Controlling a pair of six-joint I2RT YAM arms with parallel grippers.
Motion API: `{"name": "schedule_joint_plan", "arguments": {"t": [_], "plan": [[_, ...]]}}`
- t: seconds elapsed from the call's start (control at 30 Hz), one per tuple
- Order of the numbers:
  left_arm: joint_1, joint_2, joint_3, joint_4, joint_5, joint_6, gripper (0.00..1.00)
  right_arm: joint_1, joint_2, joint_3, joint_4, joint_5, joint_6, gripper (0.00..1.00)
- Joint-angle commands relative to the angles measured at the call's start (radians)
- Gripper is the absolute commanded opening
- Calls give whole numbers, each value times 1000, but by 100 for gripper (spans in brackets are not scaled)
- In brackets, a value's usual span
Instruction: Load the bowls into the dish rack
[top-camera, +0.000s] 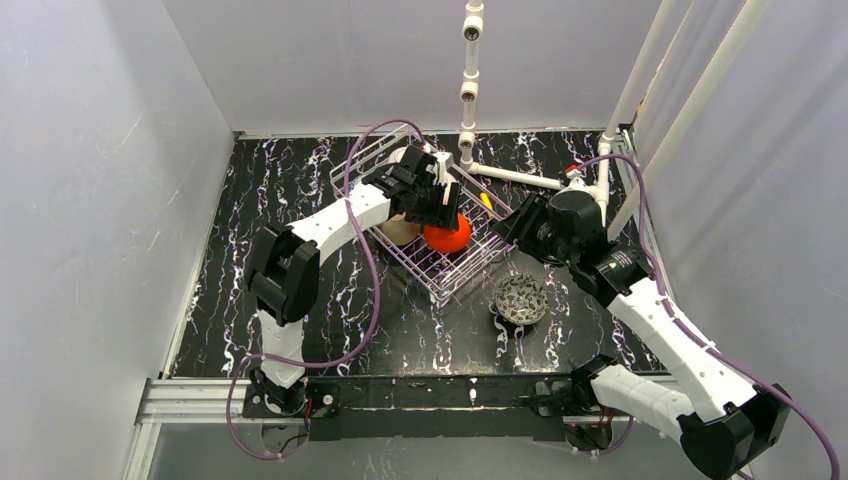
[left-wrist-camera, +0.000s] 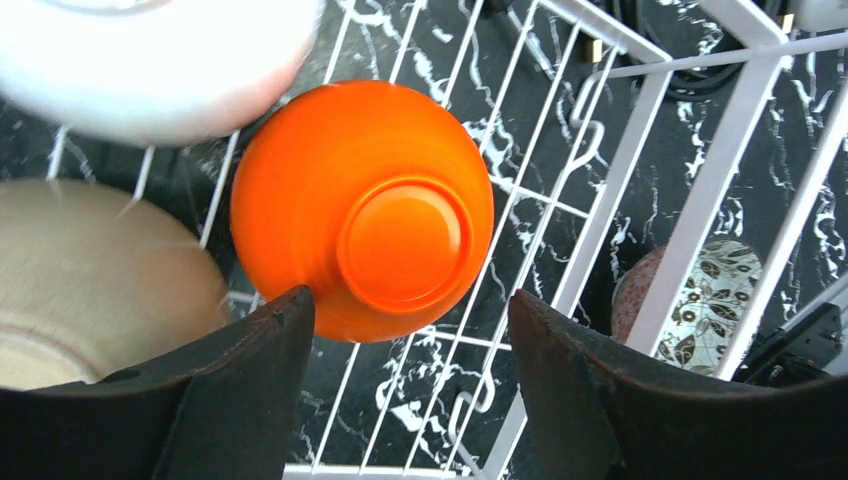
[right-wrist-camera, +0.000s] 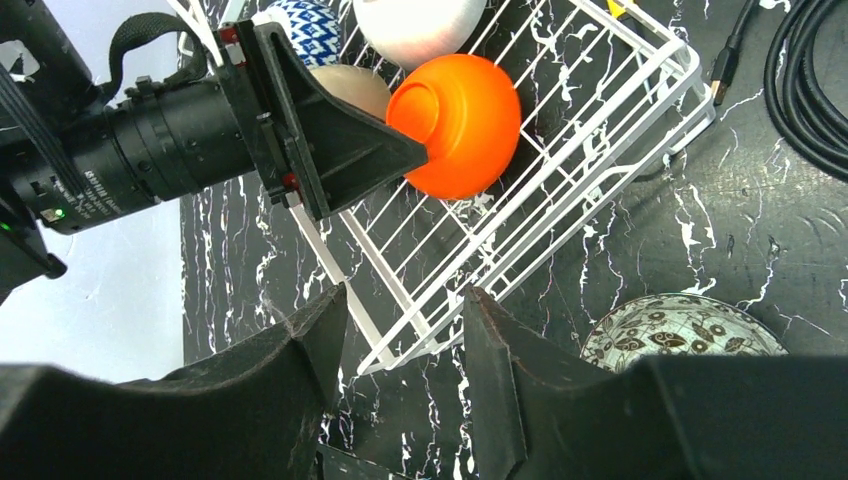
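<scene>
As left jaws gape, the orange bowl (left-wrist-camera: 362, 205) lies just beyond

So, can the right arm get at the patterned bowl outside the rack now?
Probably yes: the patterned bowl sits alone beside the dish rack, and the right pincer is open and empty nearby.

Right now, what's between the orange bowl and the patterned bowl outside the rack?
Only the rack's side wall and a strip of bare table separate the orange bowl from the patterned bowl, clearest in the right wrist view.
</scene>
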Motion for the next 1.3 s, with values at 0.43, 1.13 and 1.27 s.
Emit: {"name": "schedule_joint_plan", "arguments": {"t": [0.43, 1.13, 1.27], "plan": [[-1, 97, 69, 283, 154, -48, 52, 4, -79, -65, -179, 144, -31, 55], [-1, -184, -126, 293, -85, -13, 69, -3, -33, -297, -241, 235, 46, 60], [-1, -317, -170, 251, -165, 22, 81, -10, -43, -338, -206, 258, 67, 56]]}}
